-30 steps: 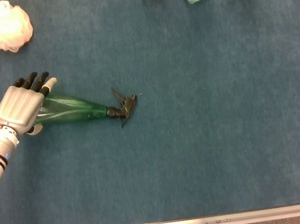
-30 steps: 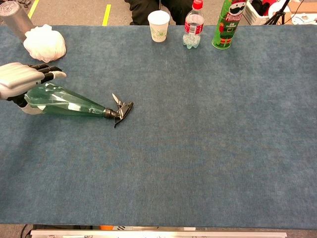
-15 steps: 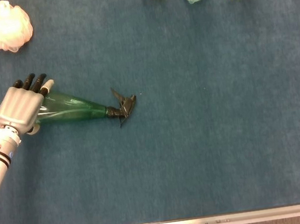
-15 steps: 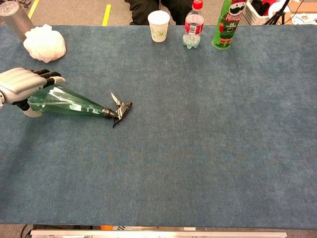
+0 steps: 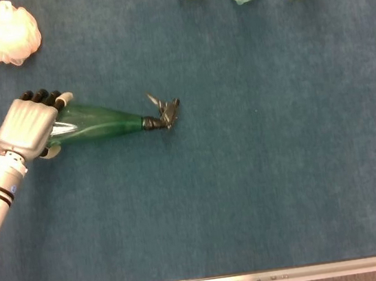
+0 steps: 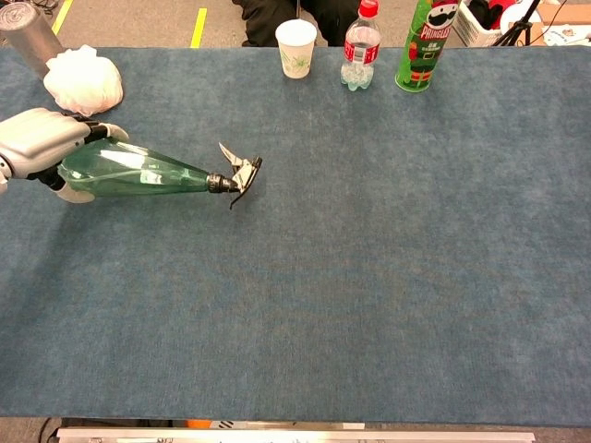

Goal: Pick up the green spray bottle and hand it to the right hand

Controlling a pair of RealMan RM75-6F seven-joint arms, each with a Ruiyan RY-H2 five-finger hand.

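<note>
A: Where is the bottle (image 5: pixel 106 121) now?

B: It is on the left part of the table (image 5: pixel 261 172), near the white puff (image 5: pixel 7 31) at the far left corner. It lies almost flat. Its long axis runs from left to right, with the wide base at the left and the black sprayer head (image 5: pixel 165 113) pointing to the right, toward the middle of the table.

A: And the left hand (image 5: pixel 30 128)?

B: It is wrapped on the wide base end of the bottle. In the head view the dark fingers (image 5: pixel 42 96) curl over the far side of the base, and the thumb shows under the near side, so I judge that it grips the bottle. (If the bottle is lifted off the cloth, or only touches it, I cannot tell.)

A: So the bottle goes out from the hand to which side?

B: To the right. The hand holds the left end, and the neck and sprayer head stay free beyond it. This is the important relation, I think: the free end already points to the side where the right hand must come.

A: Do you see the right hand?

B: No, neither view shows it. Only the left hand is near the bottle.
</note>
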